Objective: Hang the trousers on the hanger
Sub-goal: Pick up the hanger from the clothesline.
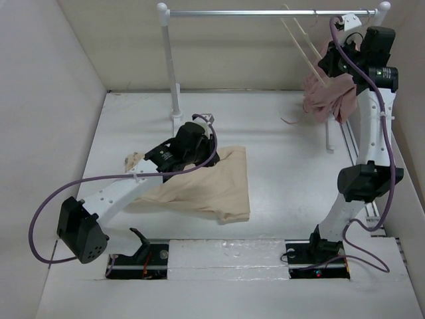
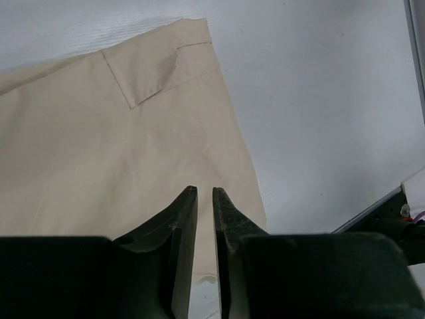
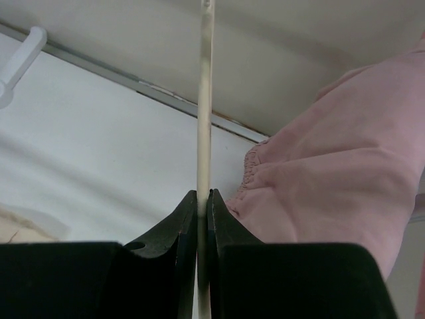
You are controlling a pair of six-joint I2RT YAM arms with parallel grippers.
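Top view: the trousers (image 1: 212, 186) lie in a loose heap on the counter (image 1: 279, 153), centre-left of the frame, with no part of them lifted clear. The left tool (image 1: 200, 129) sits over the upper edge of the heap. The hanger (image 1: 302, 46) hangs from the rail (image 1: 265, 12) at the upper right, its thin cream bars slanting down toward the right. A pink garment (image 1: 325, 96) hangs just beside it on the same rail. The right tool (image 1: 330, 66) is raised to the lower end of the hanger, at the upper right of the frame. Left wrist view: beige cloth fills the left and centre of the frame, with bare counter to the right. The fingers (image 2: 186, 219) stand nearly together, with a thin slit between them, directly above the right border of the cloth. No fold is visibly clamped, and no fabric is held. Right wrist view: the jaws are closed on one cream bar, which runs straight up the centre of the frame from between the tips. The pink garment fills the right side, close to the tool. Status: the hanger is gripped but remains on the rail, well apart from the trousers. Judged outstanding: securing the trousers, bringing both items together, and draping the trousers over a bar.
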